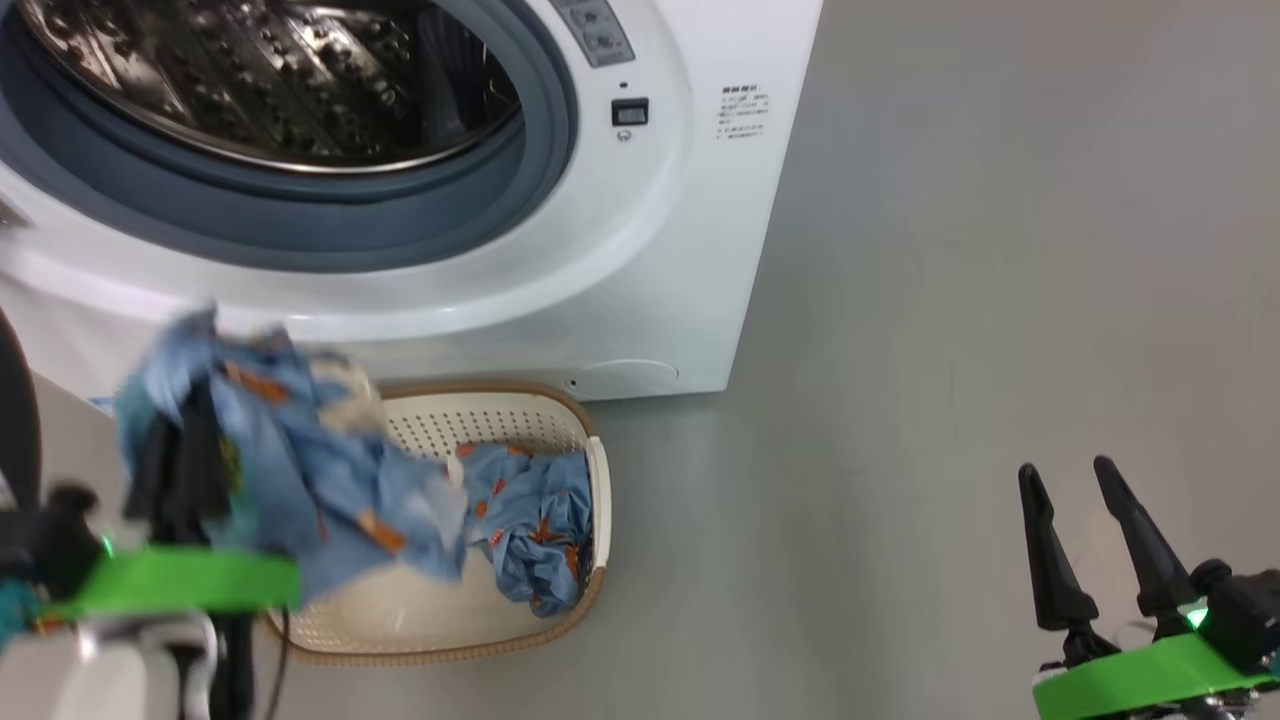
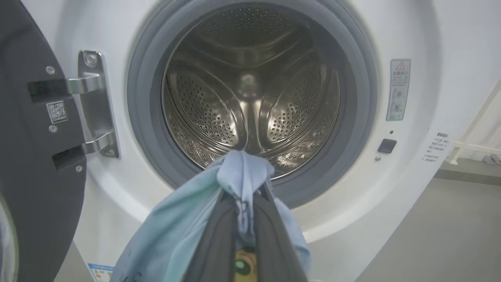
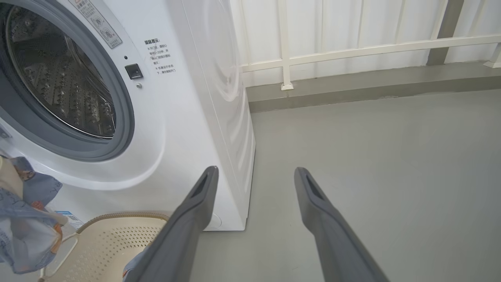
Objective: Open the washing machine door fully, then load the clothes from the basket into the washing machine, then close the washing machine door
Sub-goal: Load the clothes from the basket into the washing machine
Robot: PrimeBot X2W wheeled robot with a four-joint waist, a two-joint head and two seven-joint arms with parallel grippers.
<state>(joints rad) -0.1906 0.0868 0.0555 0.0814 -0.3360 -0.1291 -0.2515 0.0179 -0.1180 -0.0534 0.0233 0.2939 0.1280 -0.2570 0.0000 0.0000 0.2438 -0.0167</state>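
1. Blue garment (image 1: 290, 450), printed with small orange figures, is hanging from the left fingers (image 2: 274, 246), which are clenching a bunched fold of it (the pinch is sitting right at their tips in the left wrist view).
2. Loading is the step in hand, by my reading. The washing machine door (image 2: 23, 164) is standing swung wide on its hinge. The held piece is hovering over the left part of the basket (image 1: 597, 480), just before the lower front of the washing machine (image 1: 650, 250).
3. Another bundle of the clothes (image 1: 530, 520) is lying at the basket's right end, so more loading is waiting and closing the door is not yet due.
4. Right fingers (image 1: 1050, 560) are standing spread apart, grasping nothing, over bare floor (image 1: 1000, 300) well to the right of the machine.
5. Next, as I judge it, the left arm is needing to carry the garment up and forward over the grey-blue gasket (image 2: 145, 117) and into the drum (image 2: 250, 98). It should be going deep enough that the trailing tail is clearing the lip before the fingers are letting go. A hem draped over the gasket would be fouling the door later.
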